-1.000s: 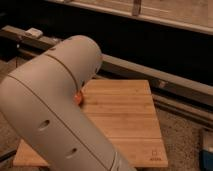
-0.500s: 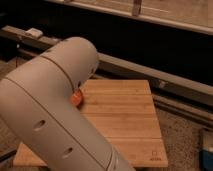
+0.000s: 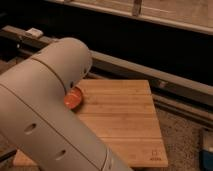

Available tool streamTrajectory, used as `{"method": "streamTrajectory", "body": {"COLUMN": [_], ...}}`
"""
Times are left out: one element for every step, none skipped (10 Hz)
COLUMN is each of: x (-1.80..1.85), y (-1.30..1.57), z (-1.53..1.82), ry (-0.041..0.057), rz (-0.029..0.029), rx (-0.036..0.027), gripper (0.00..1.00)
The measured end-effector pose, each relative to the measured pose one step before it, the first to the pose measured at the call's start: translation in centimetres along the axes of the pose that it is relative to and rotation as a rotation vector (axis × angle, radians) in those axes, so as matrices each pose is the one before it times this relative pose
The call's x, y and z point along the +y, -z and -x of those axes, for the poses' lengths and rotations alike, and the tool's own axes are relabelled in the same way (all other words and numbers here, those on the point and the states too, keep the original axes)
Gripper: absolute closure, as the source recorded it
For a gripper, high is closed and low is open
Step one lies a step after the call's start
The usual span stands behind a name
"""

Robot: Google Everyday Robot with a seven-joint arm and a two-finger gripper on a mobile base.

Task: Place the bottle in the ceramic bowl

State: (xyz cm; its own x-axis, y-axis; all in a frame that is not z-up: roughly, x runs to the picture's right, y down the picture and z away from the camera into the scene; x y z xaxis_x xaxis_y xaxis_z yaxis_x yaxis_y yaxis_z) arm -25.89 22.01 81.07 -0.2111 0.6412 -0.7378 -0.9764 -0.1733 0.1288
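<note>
Left of view filled by arm (image 3: 45,110), which covers left edge of bench (image 3: 125,115). Of ceramic bowl (image 3: 73,98) only orange-red sliver shows beside arm, toward far left corner of bench. No bottle seen, probably behind arm. Same for tool: hidden there, spread or pinching cannot tell. Advice: centre over bowl, descend low, release gently, avoid nudging bowl toward bench edge.

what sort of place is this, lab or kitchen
Probably a lab-like indoor space: a wooden table on speckled floor beside a metal rail. The robot's arm hides most of the ceramic bowl; the gripper is out of view.
</note>
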Motion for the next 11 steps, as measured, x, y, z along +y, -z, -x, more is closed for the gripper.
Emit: {"method": "streamTrajectory", "body": {"x": [-0.777, -1.136, -0.950, -1.800, -1.408, -1.052, -0.962, -0.673, -0.198, 0.198, 0.674], "y": [0.250, 0.249, 0.213, 0.464, 0.502, 0.476, 0.682, 0.975, 0.978, 1.310, 1.535], "z": [-0.210, -0.295, -0.224, -0.389, -0.198, -0.270, -0.050, 0.219, 0.405, 0.613, 0.676], "ry": [-0.00014, -0.01145, -0.01320, -0.02186, -0.01746, -0.01291, -0.01566, -0.01168, -0.00268, 0.00580, 0.02467], "rz": [-0.00692, -0.00625, -0.00003, -0.00403, -0.00196, -0.00609, -0.00280, -0.00787, -0.00370, 0.00061, 0.00598], "rx": [-0.00452, -0.00105, -0.00039, 0.00128, -0.00341, -0.00149, -0.00880, -0.01730, -0.01696, -0.01939, -0.01963], "gripper": [0.75, 0.86, 0.93, 1.00, 1.00, 1.00, 1.00, 1.00, 1.00, 1.00, 1.00]}}
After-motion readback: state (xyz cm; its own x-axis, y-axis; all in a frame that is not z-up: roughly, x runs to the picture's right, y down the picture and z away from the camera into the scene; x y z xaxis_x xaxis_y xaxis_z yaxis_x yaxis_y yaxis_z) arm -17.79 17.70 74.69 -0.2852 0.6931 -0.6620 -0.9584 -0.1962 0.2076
